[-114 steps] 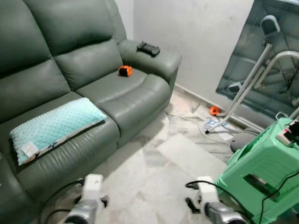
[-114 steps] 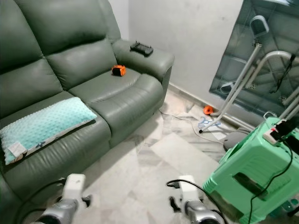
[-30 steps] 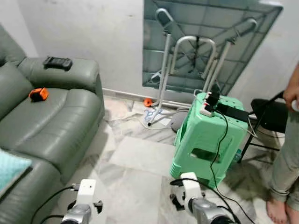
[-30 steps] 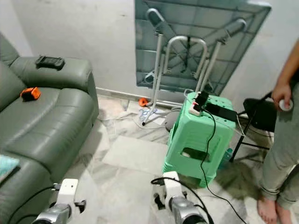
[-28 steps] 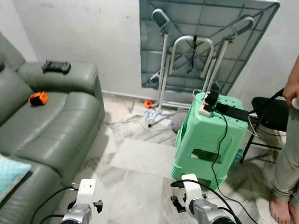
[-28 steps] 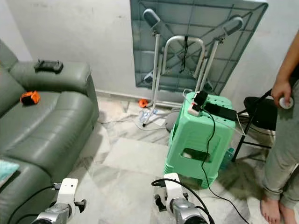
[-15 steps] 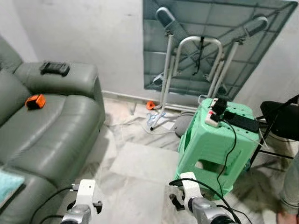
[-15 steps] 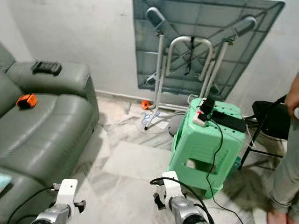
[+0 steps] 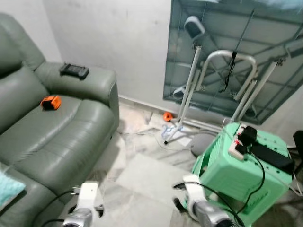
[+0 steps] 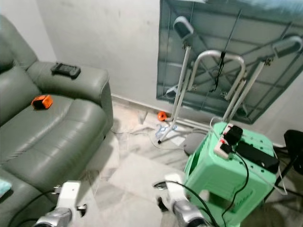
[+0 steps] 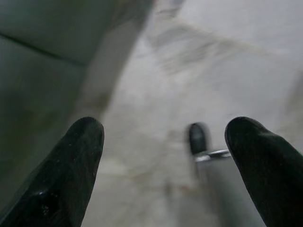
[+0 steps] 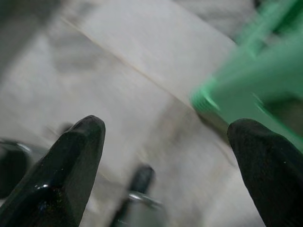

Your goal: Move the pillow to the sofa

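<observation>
A corner of the light teal pillow (image 9: 6,189) lies on the seat of the grey-green leather sofa (image 9: 57,137) at the far left edge of the eye views. Both silver arms hang low at the bottom of the picture, the left arm (image 9: 85,210) beside the sofa's front and the right arm (image 9: 201,213) by the green stool. In the left wrist view my left gripper (image 11: 165,161) is open over the marble floor with the sofa's side close by. My right gripper (image 12: 165,156) is open too, with nothing between its fingers.
An orange tape measure (image 9: 49,101) lies on the sofa seat and a black controller (image 9: 74,71) on the armrest. A green plastic stool (image 9: 241,175) with a power strip and cables stands at the right. A folded table and metal frame (image 9: 222,71) lean on the wall.
The camera has swung left: more of the sofa shows, the stool has shifted right, and the person at the right edge is out of the picture. Both arms hang as low as before but have moved sideways and turned.
</observation>
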Motion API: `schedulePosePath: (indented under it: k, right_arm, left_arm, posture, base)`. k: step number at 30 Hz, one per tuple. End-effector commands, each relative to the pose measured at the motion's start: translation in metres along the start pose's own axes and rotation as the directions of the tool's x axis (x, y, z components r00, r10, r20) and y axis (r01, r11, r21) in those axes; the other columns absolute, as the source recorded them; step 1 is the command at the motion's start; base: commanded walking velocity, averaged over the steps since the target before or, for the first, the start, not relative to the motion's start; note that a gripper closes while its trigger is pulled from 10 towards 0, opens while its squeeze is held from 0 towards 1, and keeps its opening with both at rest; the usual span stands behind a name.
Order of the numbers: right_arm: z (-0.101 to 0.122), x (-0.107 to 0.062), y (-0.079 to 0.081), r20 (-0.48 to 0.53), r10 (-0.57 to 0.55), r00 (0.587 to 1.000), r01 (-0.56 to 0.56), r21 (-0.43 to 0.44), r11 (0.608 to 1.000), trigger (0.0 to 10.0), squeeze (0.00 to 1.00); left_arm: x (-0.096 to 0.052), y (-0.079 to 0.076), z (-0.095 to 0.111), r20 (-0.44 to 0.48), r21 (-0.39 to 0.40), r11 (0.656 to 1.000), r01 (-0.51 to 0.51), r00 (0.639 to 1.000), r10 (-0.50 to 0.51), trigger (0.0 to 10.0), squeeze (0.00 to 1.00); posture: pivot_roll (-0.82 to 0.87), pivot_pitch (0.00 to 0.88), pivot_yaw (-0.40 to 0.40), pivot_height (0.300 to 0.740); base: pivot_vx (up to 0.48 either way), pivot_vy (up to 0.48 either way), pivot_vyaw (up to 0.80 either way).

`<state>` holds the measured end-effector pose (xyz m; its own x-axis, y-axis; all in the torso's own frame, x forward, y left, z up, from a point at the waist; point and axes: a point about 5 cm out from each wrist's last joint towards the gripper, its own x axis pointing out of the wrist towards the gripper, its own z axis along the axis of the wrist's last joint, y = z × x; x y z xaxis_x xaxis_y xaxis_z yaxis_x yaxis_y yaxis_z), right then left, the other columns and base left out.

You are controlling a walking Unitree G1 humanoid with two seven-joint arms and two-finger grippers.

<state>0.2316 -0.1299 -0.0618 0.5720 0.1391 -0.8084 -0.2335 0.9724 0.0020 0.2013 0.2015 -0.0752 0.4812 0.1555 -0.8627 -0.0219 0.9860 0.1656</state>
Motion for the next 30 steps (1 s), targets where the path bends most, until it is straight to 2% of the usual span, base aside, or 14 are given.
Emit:
schedulePosePath:
  k: [1, 16, 25, 30]
  right_arm:
    - [-0.0074, -0.0024, -0.0154, -0.022, -0.043, 0.999, 0.043, 0.0, 0.999, 10.0, 0.0]
    - [-0.0081, -0.0025, -0.0153, -0.024, -0.045, 0.999, 0.045, -0.01, 0.999, 10.0, 0.0]
    - [-0.0076, -0.0025, -0.0159, -0.022, -0.047, 0.999, 0.046, -0.015, 0.999, 10.0, 0.0]
    - [-0.0072, -0.0025, -0.0172, -0.029, -0.063, 0.998, 0.062, -0.021, 0.998, 10.0, 0.0]
  left_arm:
    - [-0.0003, -0.0124, 0.0123, 0.035, 0.009, 1.0, 0.03, 0.999, -0.03, 10.0, 0.0]
    - [-0.0003, -0.0116, 0.0118, 0.036, 0.026, 0.999, 0.024, 0.999, -0.025, 10.0, 0.0]
    - [-0.0003, -0.011, 0.0127, 0.039, 0.05, 0.999, 0.011, 0.999, -0.013, 10.0, 0.0]
    - [-0.0003, -0.0118, 0.0117, 0.023, 0.021, 1.0, 0.018, 1.0, -0.019, 10.0, 0.0]
  posture:
    - [-0.12, 0.0, -0.027, 0.74]
    - [-0.12, 0.0, -0.027, 0.74]
    - [-0.12, 0.0, -0.026, 0.74]
    - [-0.12, 0.0, -0.029, 0.74]
  base:
    - [0.42, 0.0, 0.0]
    - [0.403, 0.0, 0.0]
    - [0.0, 0.0, 0.0]
    - [0.0, 0.0, 0.0]
